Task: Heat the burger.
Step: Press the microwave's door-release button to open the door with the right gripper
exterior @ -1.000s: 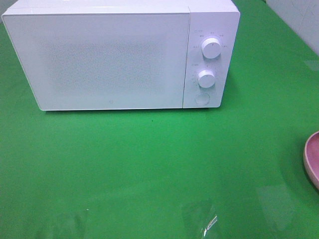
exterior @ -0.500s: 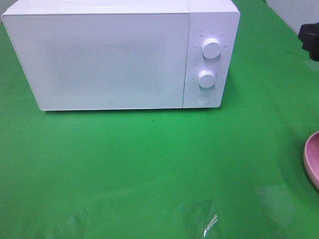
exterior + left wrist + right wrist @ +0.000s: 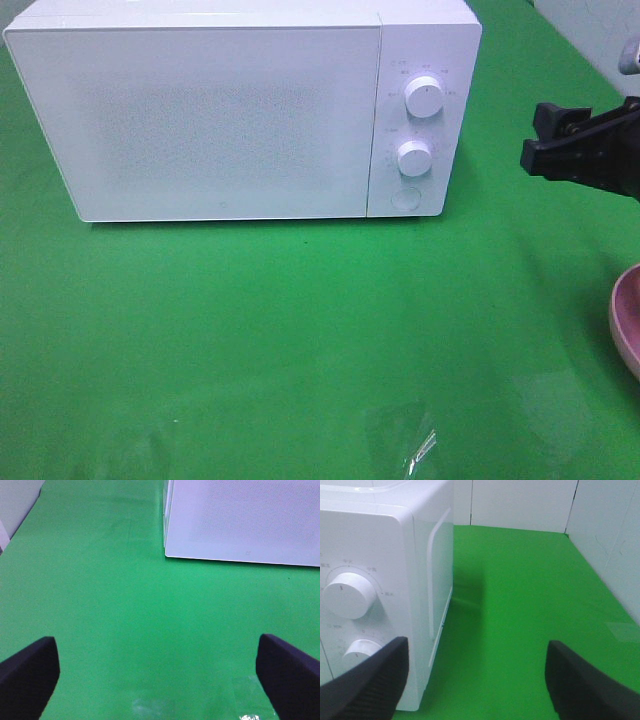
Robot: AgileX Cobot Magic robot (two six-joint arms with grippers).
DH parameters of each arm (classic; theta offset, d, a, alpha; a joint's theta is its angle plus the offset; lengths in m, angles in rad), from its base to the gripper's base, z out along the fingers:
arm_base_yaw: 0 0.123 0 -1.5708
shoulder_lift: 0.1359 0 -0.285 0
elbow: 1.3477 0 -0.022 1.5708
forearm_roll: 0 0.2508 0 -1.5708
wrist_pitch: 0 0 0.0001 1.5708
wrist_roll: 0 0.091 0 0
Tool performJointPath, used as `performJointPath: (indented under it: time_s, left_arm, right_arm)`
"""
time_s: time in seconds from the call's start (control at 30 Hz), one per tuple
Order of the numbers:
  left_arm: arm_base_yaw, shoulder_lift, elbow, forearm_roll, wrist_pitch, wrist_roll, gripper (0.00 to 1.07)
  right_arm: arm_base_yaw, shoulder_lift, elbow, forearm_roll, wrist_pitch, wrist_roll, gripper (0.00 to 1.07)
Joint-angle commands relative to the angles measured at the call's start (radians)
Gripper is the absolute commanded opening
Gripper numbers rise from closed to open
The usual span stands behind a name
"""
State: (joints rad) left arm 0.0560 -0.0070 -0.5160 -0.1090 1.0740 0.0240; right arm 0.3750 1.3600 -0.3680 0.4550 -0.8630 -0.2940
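The burger isn't visible in any of the three views, so its position, heading and long axis can't be told.

Nearest candidate spot: a pink round plate [image 3: 627,320], cut off by the right edge of the high view. Only its rim and a sliver of the inside show, and nothing can be made out on that part.

Boxy white microwave oven [image 3: 200,120] sits at the back of the green table cloth [image 3: 300,330]. The door is closed and its frosted front panel faces the camera. The control strip is on its right side: upper round white knob [image 3: 425,97], lower round white knob [image 3: 413,158], round white button [image 3: 405,197] under them. A small patch of clear shiny film [image 3: 415,445] lies on the cloth near the front edge.

Right gripper [image 3: 477,680]: black fingers spread wide, only bare cloth between them, holding nothing. Its camera looks past the microwave's right front corner, with the knobs close by.

Left gripper [image 3: 157,675]: fingers as far apart as they go, also holding nothing, above open cloth in front of the microwave's left corner.

Change from earlier frames: a second ago no arm showed in the high view. Half a second ago only a black tip showed at the upper right edge. Now the black right arm [image 3: 595,150] reaches in from the right edge, level with the knobs and apart from the microwave. Microwave, plate and film haven't moved.
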Motion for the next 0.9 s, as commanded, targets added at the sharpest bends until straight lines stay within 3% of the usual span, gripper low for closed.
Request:
performJointPath:
  time_s: [0.03,0.13,0.53,0.9]
  left_arm:
    - [0.0,-0.001,0.001,-0.006,-0.004,-0.002,1.0]
    - [0.0,-0.001,0.001,-0.006,-0.004,-0.002,1.0]
    - [0.0,-0.001,0.001,-0.006,-0.004,-0.002,1.0]
    - [0.0,-0.001,0.001,-0.006,-0.004,-0.002,1.0]
  right_arm:
    - [0.061,0.024,0.001,0.074,-0.074,-0.041,0.73]
    - [0.166,0.077,0.001,0.177,-0.139,-0.065,0.73]
    - [0.403,0.198,0.001,0.392,-0.233,-0.067,0.73]
    - [0.442,0.262,0.001,0.395,-0.232,0.094,0.73]
